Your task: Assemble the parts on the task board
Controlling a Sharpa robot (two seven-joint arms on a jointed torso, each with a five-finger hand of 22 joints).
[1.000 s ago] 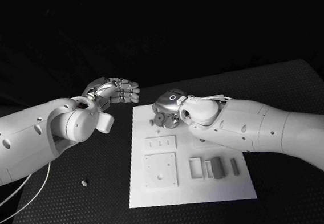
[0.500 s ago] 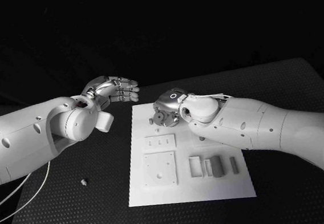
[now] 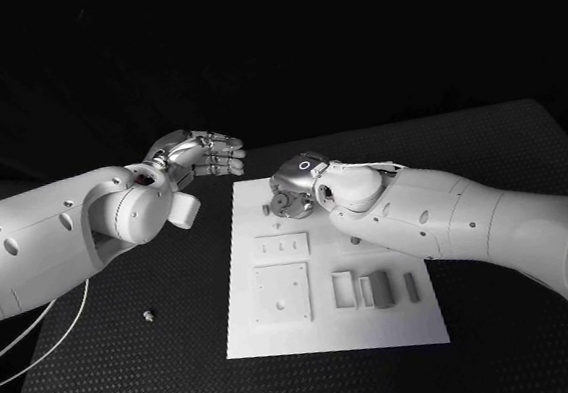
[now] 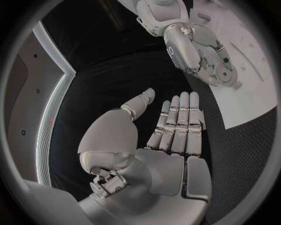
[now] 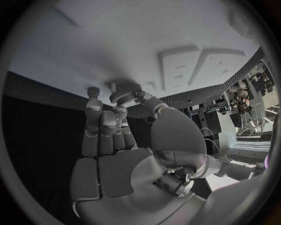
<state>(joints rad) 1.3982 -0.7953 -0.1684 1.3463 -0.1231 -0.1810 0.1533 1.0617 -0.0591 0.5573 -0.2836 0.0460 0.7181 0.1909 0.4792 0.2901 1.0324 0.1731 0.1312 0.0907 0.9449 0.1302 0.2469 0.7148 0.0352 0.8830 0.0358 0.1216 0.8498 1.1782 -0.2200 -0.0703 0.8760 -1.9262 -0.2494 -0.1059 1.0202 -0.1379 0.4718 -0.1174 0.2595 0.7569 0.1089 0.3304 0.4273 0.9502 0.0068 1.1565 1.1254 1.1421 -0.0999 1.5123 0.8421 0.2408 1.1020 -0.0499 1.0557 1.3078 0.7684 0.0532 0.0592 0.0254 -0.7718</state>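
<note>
Head view: my two arms meet over the far end of the task board (image 3: 393,326), which lies in the middle of the black table (image 3: 138,382).
Left hand: my left hand (image 3: 202,157) hovers off the board's far left corner, over the table — fingers straight and side by side, thumb apart, nothing in it; the left wrist view (image 4: 170,129) shows the palm bare.
Right hand: my right hand (image 3: 289,199) is down at the board's far end, fingers curled in; in the right wrist view (image 5: 114,124) the fingertips (image 5: 93,93) and thumb close around a small round ribbed part (image 5: 124,92) right at the board's surface, and I read that as a pinch.
Parts: two pale plates, a small one (image 3: 282,246) and a larger square one (image 3: 282,294), lie on the board's left half; two open pale trays, a thick dark block and a narrow dark bar lie side by side to their right.
Off board: a tiny pale piece (image 3: 148,317) lies on the table, well apart from the board's left edge.
Change: over the last second the left hand has stayed still, the right hand has stayed hunched on the same spot — the plates and other parts have not moved on the board.
</note>
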